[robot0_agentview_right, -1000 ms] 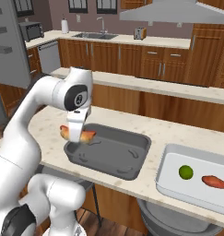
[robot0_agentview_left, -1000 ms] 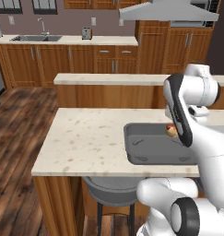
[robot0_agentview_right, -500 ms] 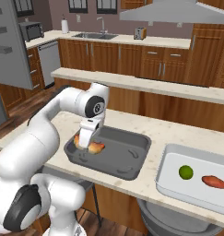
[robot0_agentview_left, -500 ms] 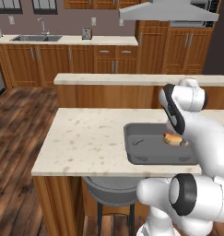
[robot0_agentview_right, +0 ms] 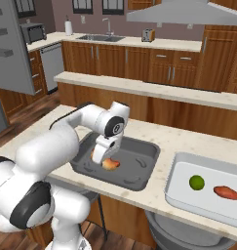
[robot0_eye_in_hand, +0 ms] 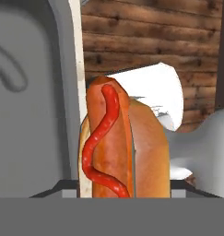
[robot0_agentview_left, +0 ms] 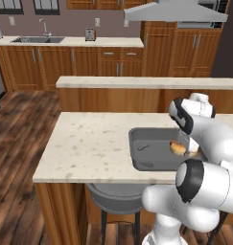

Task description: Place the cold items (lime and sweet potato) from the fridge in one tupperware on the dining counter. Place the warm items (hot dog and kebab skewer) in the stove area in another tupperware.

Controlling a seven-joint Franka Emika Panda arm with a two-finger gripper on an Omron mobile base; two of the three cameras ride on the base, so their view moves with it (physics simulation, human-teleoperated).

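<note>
Holding the hot dog (robot0_agentview_right: 109, 163) above the dark grey tupperware (robot0_agentview_right: 139, 175) on the speckled desk (robot0_agentview_right: 186, 138), the jaws are clamped on the bun's sides; in the hand view the sausage with its red ketchup line stands upright to the right of the container's grey wall; to the right on the same desk sits a lighter tupperware (robot0_agentview_right: 174, 176), with the lime (robot0_agentview_right: 196, 182) and the sweet potato (robot0_agentview_right: 227, 192) lying near each other in it, apart.
</note>
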